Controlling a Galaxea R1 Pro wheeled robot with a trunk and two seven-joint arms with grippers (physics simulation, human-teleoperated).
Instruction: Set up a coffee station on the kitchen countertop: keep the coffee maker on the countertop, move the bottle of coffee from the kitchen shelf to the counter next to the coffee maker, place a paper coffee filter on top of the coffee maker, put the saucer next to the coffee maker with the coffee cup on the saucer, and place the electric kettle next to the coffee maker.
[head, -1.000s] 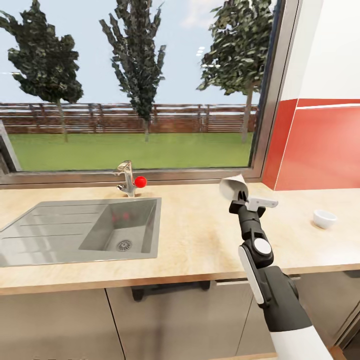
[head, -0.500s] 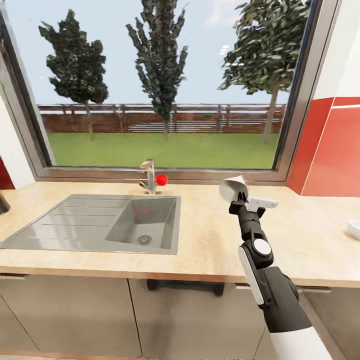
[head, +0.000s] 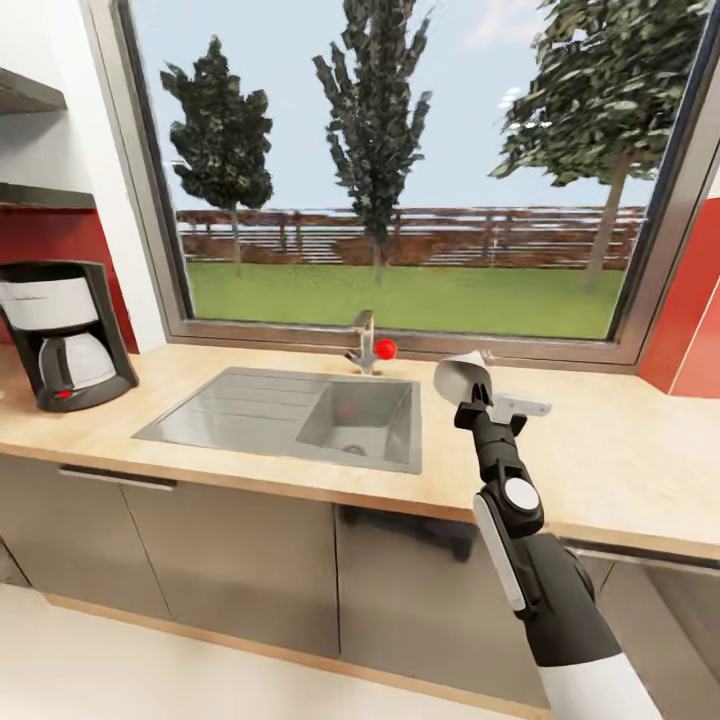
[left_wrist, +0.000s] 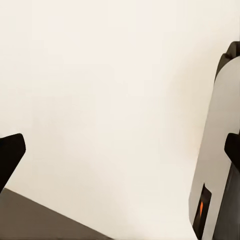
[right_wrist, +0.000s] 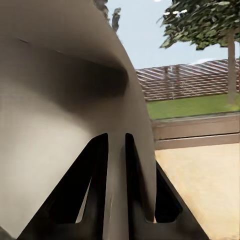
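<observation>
Head view: right gripper (head: 473, 398) clamped thin on paper coffee filter (head: 462, 378), held over countertop (head: 600, 460) right of sink (head: 300, 415). Coffee maker (head: 62, 334) far left. Risk: flimsy filter slipping or crumpling during transit. Left gripper: can't tell.

Right claw (right_wrist: 115, 200) pinches paper coffee filter (right_wrist: 55, 100)
</observation>
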